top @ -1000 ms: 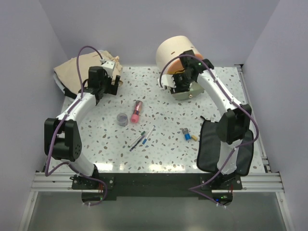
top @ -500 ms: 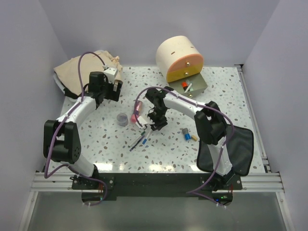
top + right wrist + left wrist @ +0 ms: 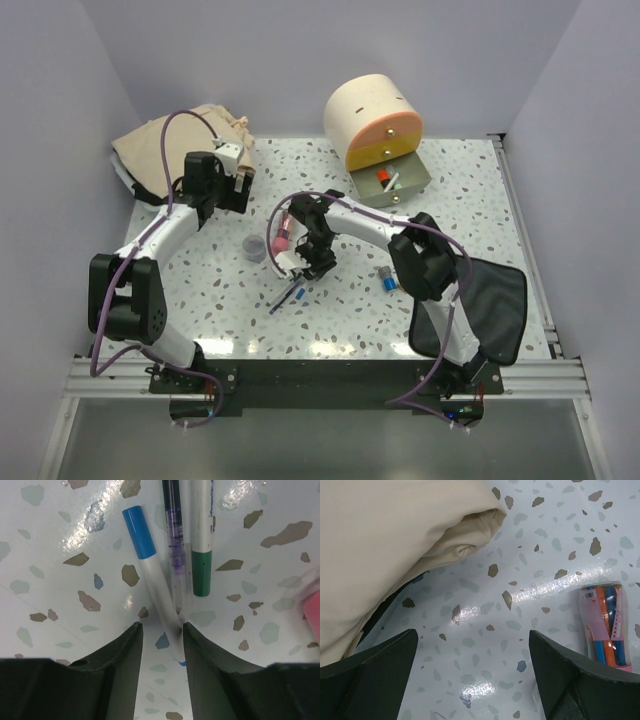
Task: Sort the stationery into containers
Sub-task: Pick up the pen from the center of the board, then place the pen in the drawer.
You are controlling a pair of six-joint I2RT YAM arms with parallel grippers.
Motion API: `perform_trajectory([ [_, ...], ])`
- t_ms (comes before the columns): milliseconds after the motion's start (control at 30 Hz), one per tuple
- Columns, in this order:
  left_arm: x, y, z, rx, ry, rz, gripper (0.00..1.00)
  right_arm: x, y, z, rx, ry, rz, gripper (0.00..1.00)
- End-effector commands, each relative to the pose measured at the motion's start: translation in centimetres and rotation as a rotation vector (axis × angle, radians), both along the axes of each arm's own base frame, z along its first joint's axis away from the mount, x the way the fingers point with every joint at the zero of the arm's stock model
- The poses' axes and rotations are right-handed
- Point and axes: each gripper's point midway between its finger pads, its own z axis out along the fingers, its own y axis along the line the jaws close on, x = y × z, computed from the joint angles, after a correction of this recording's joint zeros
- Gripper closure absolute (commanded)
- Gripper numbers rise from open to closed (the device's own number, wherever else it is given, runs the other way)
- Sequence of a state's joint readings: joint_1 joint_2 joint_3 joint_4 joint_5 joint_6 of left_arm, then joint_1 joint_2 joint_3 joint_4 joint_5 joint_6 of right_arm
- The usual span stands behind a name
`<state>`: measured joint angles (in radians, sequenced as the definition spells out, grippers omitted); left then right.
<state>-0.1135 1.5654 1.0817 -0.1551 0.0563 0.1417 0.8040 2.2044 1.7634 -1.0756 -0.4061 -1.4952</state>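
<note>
Three thin pens lie together mid-table [image 3: 293, 288]. In the right wrist view they are a blue-capped pen [image 3: 148, 575], a green-capped pen [image 3: 201, 540] and a dark pen [image 3: 173, 545]. My right gripper [image 3: 302, 272] [image 3: 161, 630] is low over them, open, its jaws narrowly astride the blue-capped pen's rear end. The pink tube [image 3: 283, 235] [image 3: 605, 627] lies behind them, and the grey pot [image 3: 256, 248] behind them to the left. Small blue and yellow pieces [image 3: 390, 281] lie to the right. The cream box [image 3: 365, 108] has its drawer [image 3: 393, 183] pulled out with small items inside. My left gripper [image 3: 236, 186] [image 3: 472, 680] is open and empty.
A beige cloth bag [image 3: 175, 145] [image 3: 390, 540] lies at the back left, just beside my left gripper. The black pouch [image 3: 485, 310] lies flat at the front right beside the right arm's base. Grey walls close in the table on three sides.
My right arm has swung from the drawer at the back down to the pens in the middle and settled over the blue-capped pen. The left arm has hardly moved.
</note>
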Motion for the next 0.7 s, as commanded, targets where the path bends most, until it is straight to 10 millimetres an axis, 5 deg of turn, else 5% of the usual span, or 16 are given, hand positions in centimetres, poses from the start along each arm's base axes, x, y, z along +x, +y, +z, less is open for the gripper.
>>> perform_trajectory([
  [0,0.3,-0.4,1.7,-0.024,-0.054,-0.005,0.03,0.4,1.1,-0.5,0.011,-0.017,-0.009,0.68],
  [233,0.7,-0.6,1.6,-0.036,-0.047,-0.007,0.03,0.1,-0.8,-0.8,-0.062,-0.023,0.014,1.00],
  [333,1.1,-0.6,2.2,-0.036,-0.060,-0.009,0.03,1.5,-1.8,3.0,-0.019,-0.061,-0.034,1.00],
  [533,2.4,-0.8,2.2,-0.042,-0.062,-0.009,0.03,5.7,-6.9,11.7,0.019,-0.208,-0.151,1.00],
  [667,3.4,0.3,1.9,-0.015,-0.064,0.062,0.00,13.0,-12.1,16.6,0.024,-0.365,-0.354,1.00],
])
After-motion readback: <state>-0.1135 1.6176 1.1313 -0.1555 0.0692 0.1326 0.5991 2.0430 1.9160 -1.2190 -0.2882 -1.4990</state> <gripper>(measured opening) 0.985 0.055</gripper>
